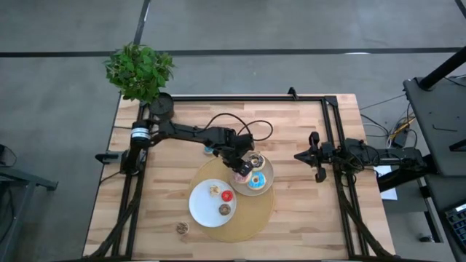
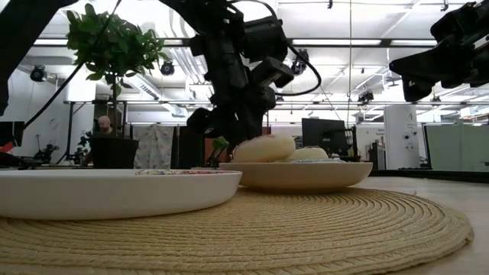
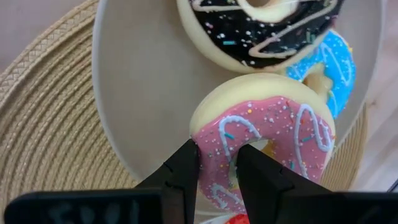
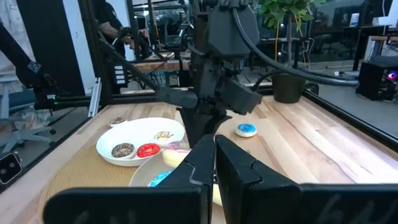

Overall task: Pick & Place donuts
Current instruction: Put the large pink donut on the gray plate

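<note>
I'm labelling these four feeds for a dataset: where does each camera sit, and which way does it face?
High: overhead, facing straight down; both arms visible.
Low: at table height, facing level across the woven mat; arms descend from above.
Left wrist: on the left arm, facing the beige plate; left gripper pinches the pink donut.
Right wrist: on the right arm, facing across the table; right gripper shut.
Shared: the pink donut appears overhead too.

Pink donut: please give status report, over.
Left end effector shut on pink donut, at beige plate. Right end effector shut, waiting at table's right side. Chocolate donut and blue donut crowd the plate.
</note>
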